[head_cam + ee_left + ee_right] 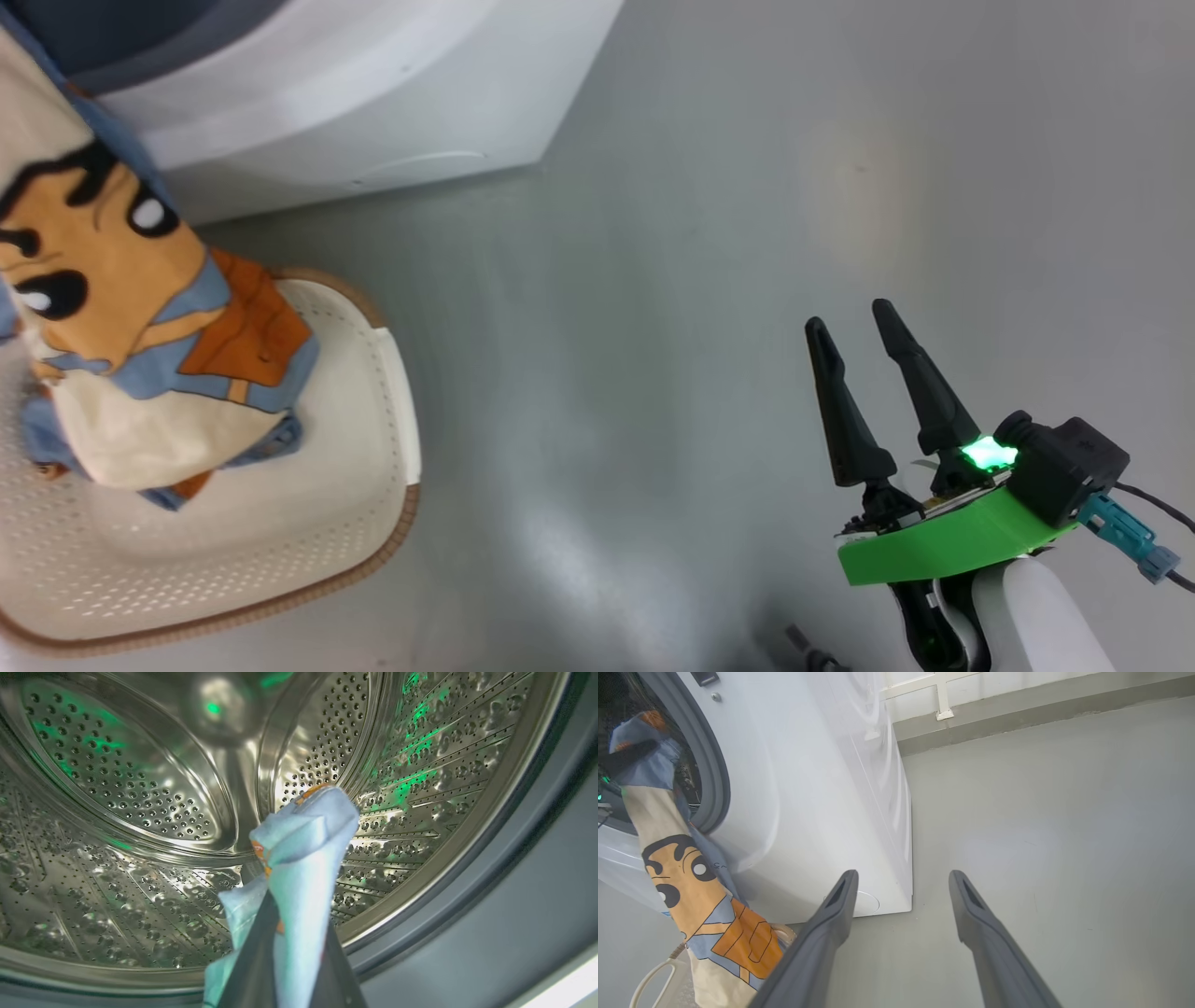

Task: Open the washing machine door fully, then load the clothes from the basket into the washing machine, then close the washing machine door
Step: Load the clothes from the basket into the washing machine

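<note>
Pinches the clothes (pixel 306 826) in the left pincer (pixel 299 914), fingers shut tight on a bunched fold of light blue fabric with an orange edge, right at the open mouth of the washing machine (pixel 373 93). Faces straight into the steel drum (pixel 140 765), perforated and flecked with green glints, ringed by the grey gasket (pixel 712 765). Lets the rest of the garment hang down out of the opening (cartoon face, orange dungarees and cream lower part plainly on show) over the basket (pixel 308 551), cream and perforated with a brown rim, set on the floor (pixel 700 280) just in front of the machine at the left of the head view. Cannot tell whether the hem touches the basket's bottom. Holds the right pincer (pixel 850 319) well apart to the right, low over bare grey floor, two dark fingers spread wide with nothing between them. Shows, past those fingers in the right wrist view, the machine's white front and side, a round service flap (pixel 866 903) near the lower corner, and a pale wall base at the far end.
</note>
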Controlling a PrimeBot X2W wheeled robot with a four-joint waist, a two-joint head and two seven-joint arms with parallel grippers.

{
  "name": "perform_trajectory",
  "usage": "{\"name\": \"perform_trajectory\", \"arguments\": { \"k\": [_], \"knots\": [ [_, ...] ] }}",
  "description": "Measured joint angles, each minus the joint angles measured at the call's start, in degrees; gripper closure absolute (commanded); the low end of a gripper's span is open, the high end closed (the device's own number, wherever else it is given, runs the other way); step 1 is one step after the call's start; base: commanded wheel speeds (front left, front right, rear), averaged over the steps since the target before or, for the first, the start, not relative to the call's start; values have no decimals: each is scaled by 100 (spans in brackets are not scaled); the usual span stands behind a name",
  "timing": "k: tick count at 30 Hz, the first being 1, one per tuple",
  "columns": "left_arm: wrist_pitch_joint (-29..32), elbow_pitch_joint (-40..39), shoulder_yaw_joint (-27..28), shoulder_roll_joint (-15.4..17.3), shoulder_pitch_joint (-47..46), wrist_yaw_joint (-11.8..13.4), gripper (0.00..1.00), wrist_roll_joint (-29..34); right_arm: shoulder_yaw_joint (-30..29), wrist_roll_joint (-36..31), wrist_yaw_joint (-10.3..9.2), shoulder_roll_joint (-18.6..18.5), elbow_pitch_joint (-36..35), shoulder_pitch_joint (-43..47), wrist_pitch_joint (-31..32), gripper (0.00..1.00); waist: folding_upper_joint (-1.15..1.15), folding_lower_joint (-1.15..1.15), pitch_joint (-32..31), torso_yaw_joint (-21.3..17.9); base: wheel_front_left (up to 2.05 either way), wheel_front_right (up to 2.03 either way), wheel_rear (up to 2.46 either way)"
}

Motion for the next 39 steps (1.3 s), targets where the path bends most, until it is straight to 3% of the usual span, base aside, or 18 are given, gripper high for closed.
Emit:
{"name": "perform_trajectory", "arguments": {
  "k": [10, 17, 24, 25, 26, 39],
  "knots": [
    [-7, 678, -297, 174, -1182, 0, 100, 68, 172, 205, 0, 11, -135, -7, 0, 0, 0, 0, 490, -386, 0, 0, 0],
    [-341, 1038, -268, 175, -1932, 48, 100, 314, 216, 285, 0, 32, -212, -6, 0, 0, 0, 0, 701, -651, 0, 0, 0],
    [-400, 1324, -274, 75, -2076, 51, 100, 399, 230, 305, 0, 38, -230, -3, 0, 0, 0, 0, 848, -682, 0, 0, 0],
    [-361, 1394, -319, 51, -2063, 49, 76, 389, 240, 309, 0, 40, -223, -9, 0, 0, 0, 0, 848, -668, 0, 0, 0],
    [-164, 1521, -447, 19, -2026, 46, 0, 378, 268, 310, 0, 42, -207, -26, 0, 0, 0, 0, 839, -642, 0, 0, 0],
    [-236, 1572, -705, -170, -1966, 1, 0, 177, 221, 302, 0, 44, -70, -205, 0, 0, 0, 0, 730, -411, 0, 0, 0]
  ]
}}
